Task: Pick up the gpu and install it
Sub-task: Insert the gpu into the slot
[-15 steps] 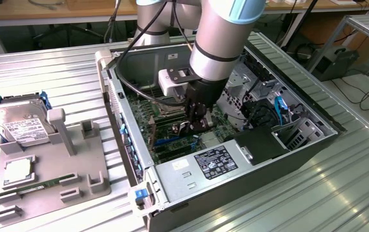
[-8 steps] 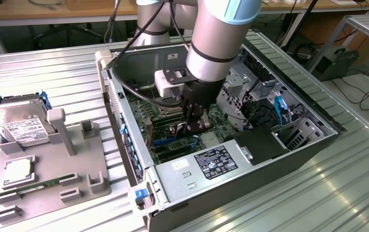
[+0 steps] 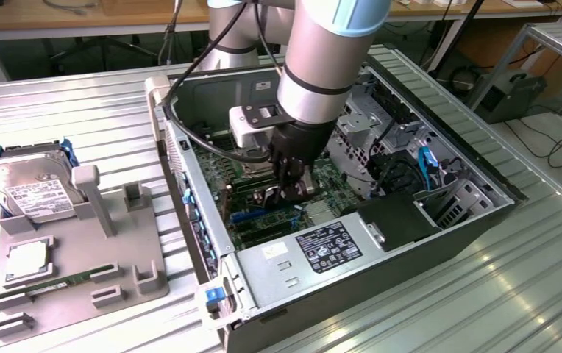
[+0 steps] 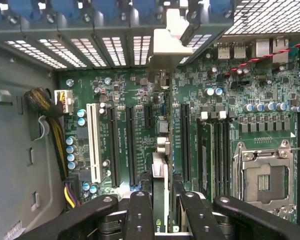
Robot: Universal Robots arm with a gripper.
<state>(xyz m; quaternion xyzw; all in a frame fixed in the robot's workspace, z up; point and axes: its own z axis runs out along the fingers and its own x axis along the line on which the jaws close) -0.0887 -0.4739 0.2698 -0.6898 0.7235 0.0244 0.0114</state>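
The black pincer (image 4: 160,210) fills the foreground of the wrist view, its two black fingers (image 4: 140,215) closed partway on the edge of the gpu (image 4: 160,165), a thin dark green circuit card with a silver metal end bracket, held edge-on and upright above the green motherboard (image 4: 140,85) with its long black expansion slots and one white slot (image 4: 95,142). The bracket end of the card reaches up to the perforated rear slot openings of the case. A pale logo shows on the card between the fingers, too small to read. To one side sits the bare silver processor socket (image 4: 267,177). In the exterior view the pincer (image 3: 291,193) reaches down into the open black and grey desktop computer case (image 3: 477,220), lying on its side on the ribbed metal surface (image 3: 65,110). The grey power supply (image 3: 301,257) at the case's near end carries a black label with white print that cannot be read. At the exterior view's left a grey parts tray (image 3: 143,279) holds a silver hard drive with a white label (image 3: 26,187), its text illegible, a square processor chip (image 3: 28,257) and a narrow green RAM stick (image 3: 51,287).
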